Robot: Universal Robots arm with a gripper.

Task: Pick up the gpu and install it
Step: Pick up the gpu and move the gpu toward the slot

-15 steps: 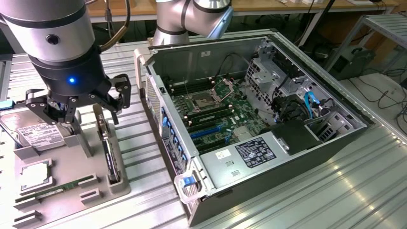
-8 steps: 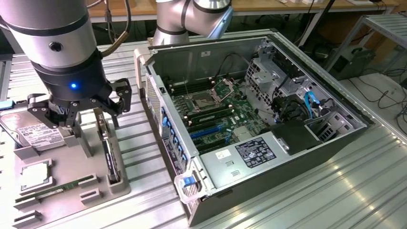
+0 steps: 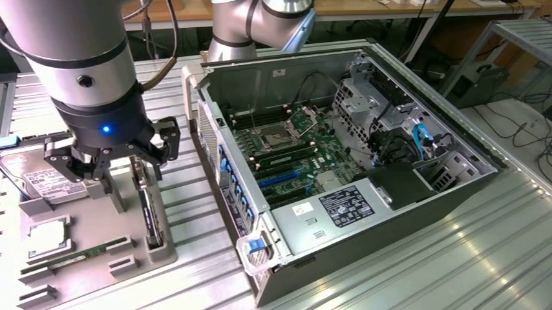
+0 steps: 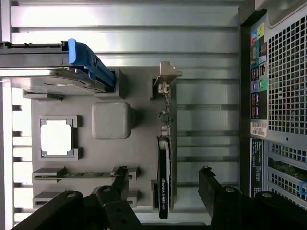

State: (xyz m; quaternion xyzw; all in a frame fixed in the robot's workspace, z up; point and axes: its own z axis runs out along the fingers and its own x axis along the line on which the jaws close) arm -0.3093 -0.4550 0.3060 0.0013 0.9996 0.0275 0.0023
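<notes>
Pickup not yet made: gpu sits in its holder

Work on this task is at its first stage, as far as the pictures let me judge. The gripper (image 3: 129,186) hangs low over the grey parts holder (image 3: 90,216), which lies on the ribbed metal table (image 3: 431,265) at the exterior view's left. Its jaws are spread wide and hold nothing. The gpu (image 4: 163,160) stands on edge in a slot of that holder, with its silver bracket (image 4: 168,76) at the end far from the gripper. In the wrist view the two fingers (image 4: 120,178) stand one on each side of the card with a clear gap on both sides, so the card is straddled but not grasped. How far down the fingertips reach past the card's upper edge I cannot tell.

Nothing of the install is done. The open computer case (image 3: 448,187) lies beside the holder at the exterior view's right, side panel off and motherboard (image 3: 298,145) exposed. Its blue expansion slots (image 3: 278,178) carry no card (at least none that I can make out).

The holder's other parts sit in their own recesses: the hard drive (image 4: 48,72), the processor (image 4: 56,138) and the narrow RAM stick (image 4: 72,175), all apart from the fingers.

What is left, then, is the whole job: the grasp, the lift out of the slot, the carry across to the case and the seating in a slot.
</notes>
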